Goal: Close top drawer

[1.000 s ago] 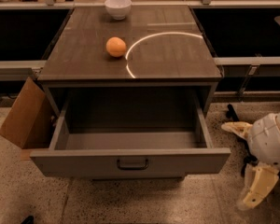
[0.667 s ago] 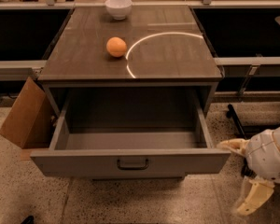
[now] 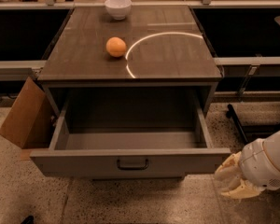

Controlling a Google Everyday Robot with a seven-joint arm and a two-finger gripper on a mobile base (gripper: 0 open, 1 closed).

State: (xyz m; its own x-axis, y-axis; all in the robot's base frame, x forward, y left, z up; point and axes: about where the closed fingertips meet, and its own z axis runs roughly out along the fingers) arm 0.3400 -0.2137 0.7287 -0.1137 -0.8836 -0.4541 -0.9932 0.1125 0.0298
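The top drawer [image 3: 79, 163] is pulled far out of the grey cabinet and is empty inside. Its flat front panel faces me and carries a small dark bar handle [image 3: 132, 163] at its centre. No other drawers show. My gripper [image 3: 230, 181] is low at the right, just beside the right end of the drawer front and near the floor. Its cream fingers [image 3: 226, 170] point left toward the panel's corner and stand apart, holding nothing.
An orange [image 3: 116, 46] and a white bowl [image 3: 118, 7] sit on the cabinet top [image 3: 177, 59]. A cardboard box [image 3: 22, 116] leans against the cabinet's left side. A dark metal leg [image 3: 236, 122] lies on the speckled floor at the right.
My gripper has moved down and turned, staying near the right end of the drawer front. The drawer has not moved.
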